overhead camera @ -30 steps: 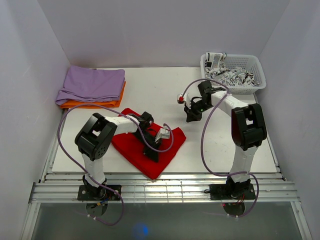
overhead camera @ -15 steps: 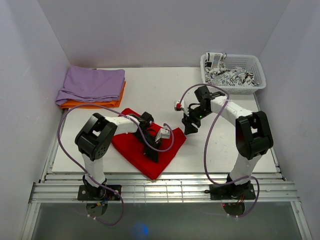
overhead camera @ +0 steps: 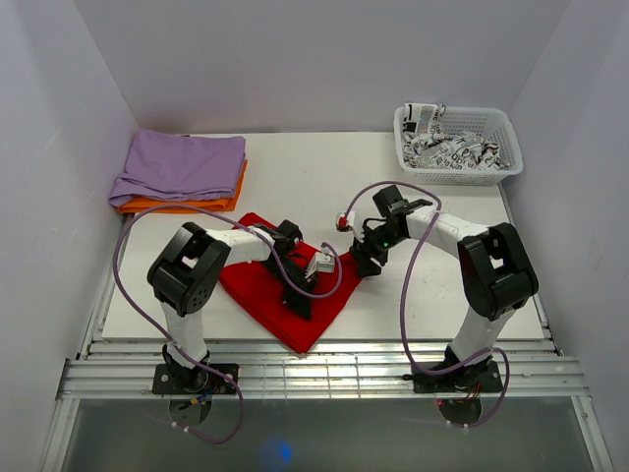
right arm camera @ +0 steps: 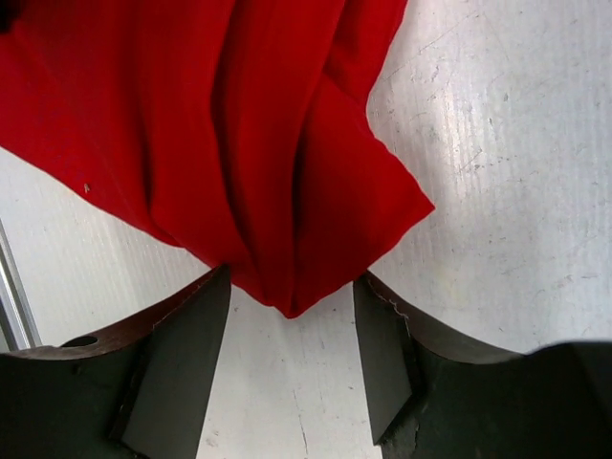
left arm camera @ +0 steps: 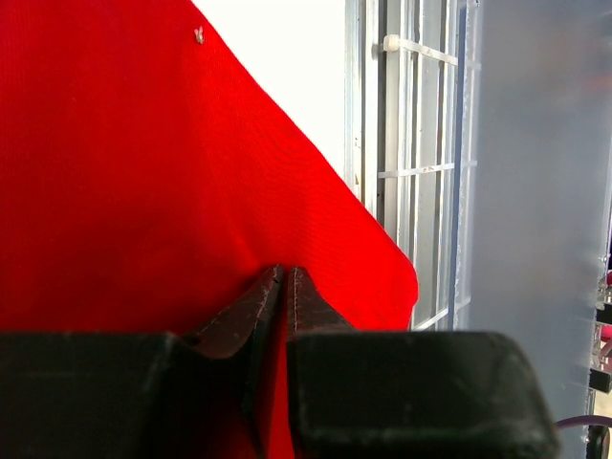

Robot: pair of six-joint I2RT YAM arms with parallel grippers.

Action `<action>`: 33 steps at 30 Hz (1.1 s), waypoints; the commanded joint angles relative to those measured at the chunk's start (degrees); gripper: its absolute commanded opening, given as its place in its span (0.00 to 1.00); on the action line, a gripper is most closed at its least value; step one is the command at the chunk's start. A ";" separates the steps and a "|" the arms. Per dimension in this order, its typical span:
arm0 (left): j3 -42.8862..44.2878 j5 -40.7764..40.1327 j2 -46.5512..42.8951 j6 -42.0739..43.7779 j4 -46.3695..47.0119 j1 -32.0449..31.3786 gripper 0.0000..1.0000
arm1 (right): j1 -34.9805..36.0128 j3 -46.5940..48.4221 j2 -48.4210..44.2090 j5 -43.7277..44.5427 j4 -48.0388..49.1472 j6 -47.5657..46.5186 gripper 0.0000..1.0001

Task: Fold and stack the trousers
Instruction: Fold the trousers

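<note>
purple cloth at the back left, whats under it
An orange folded cloth lies under the purple cloth; only a strip along its near and right edges shows. The rest is covered, so its full extent cannot be seen.

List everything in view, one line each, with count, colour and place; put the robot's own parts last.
trousers: one, bright red, folded, near-left of the table
lilac cloth: one, lilac, folded on the orange cloth, far left
orange cloth: one, orange, under the lilac cloth
basket: one, white, far right corner
patterned cloth: one, black-and-white, in the basket
table: one, white, under everything
left pincer: one, black, shut on the trousers
right pincer: one, black, open astride a trousers corner
</note>
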 commanded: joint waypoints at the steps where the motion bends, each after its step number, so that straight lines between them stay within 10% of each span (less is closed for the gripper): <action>1: -1.26 -3.78 0.45 0.97 -0.41 -0.95 0.20 | 1.07 0.98 1.11 -2.16 1.79 0.98 0.60; 13: -2.14 -3.26 0.36 0.62 0.47 -0.95 0.20 | 4.94 -1.83 1.02 -4.55 0.29 -2.10 0.62; 19: -2.93 -3.25 -0.08 0.36 0.55 -0.95 0.18 | 3.98 -1.92 1.99 7.13 7.23 1.76 0.08; 33: -5.74 -6.24 0.53 0.27 1.26 -4.46 0.04 | -2.70 12.14 9.90 21.20 10.58 4.05 0.08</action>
